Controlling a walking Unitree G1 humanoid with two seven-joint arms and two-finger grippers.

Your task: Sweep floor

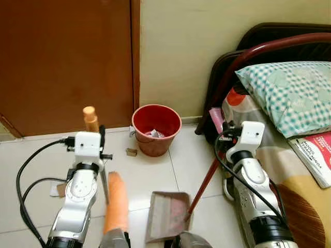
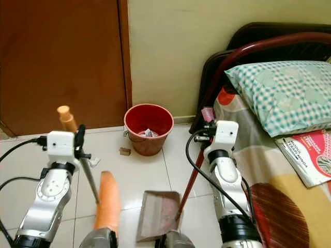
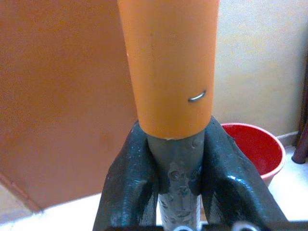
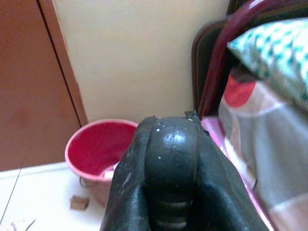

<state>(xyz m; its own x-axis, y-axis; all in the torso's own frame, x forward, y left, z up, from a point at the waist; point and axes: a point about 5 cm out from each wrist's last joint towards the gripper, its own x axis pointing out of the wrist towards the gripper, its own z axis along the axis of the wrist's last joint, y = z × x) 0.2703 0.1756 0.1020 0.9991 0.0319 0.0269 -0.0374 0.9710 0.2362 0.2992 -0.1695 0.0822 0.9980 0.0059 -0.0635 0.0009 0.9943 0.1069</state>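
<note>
Hemmed between a brown door (image 1: 64,62), a cream wall (image 1: 181,46) and a bed (image 1: 289,170), the robot works a patch of white tile floor (image 1: 150,173). Its left gripper (image 3: 175,163) pinches the orange-handled broom (image 1: 116,201); its right gripper (image 4: 166,173) is clamped on the dustpan's (image 1: 165,214) red handle (image 1: 204,183). A red bucket (image 1: 156,129) stands against the wall ahead.

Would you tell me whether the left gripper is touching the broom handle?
Touching: in the left wrist view, the left gripper fingers clamp both sides of the broom handle.
</note>
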